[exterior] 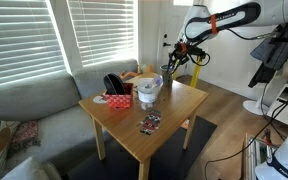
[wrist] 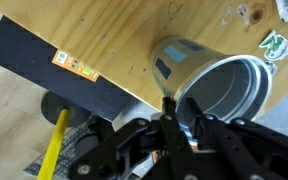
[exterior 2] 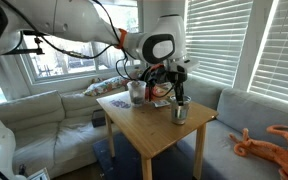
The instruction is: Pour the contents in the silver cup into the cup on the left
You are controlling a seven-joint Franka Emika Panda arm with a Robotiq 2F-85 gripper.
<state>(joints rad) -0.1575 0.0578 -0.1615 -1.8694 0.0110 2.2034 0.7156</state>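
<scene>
The silver cup (wrist: pixel 184 62), a metal cup with blue labels and a wide mouth, stands at a corner of the wooden table (wrist: pixel 104 40). It also shows in both exterior views (exterior: pixel 167 76) (exterior 2: pixel 180 113). My gripper (wrist: pixel 182 118) reaches down onto it and is opening at its rim, one finger inside and one outside (exterior: pixel 168 68) (exterior 2: pixel 178 98). The cup looks upright; I cannot tell whether it rests on the table or is just off it. The other cup (exterior: pixel 149 90) (exterior 2: pixel 136 92), pale and wide-mouthed, stands to the left of it, nearer the table's middle.
A squat red container (exterior: pixel 119 99) (exterior 2: pixel 152 93) sits near the pale cup. A small packet (exterior: pixel 150 123) lies near the table's front edge. Sofas flank the table, one with an orange toy (exterior 2: pixel 269 143). A dark rug (wrist: pixel 29 50) and a yellow pole (wrist: pixel 52 145) lie below the table edge.
</scene>
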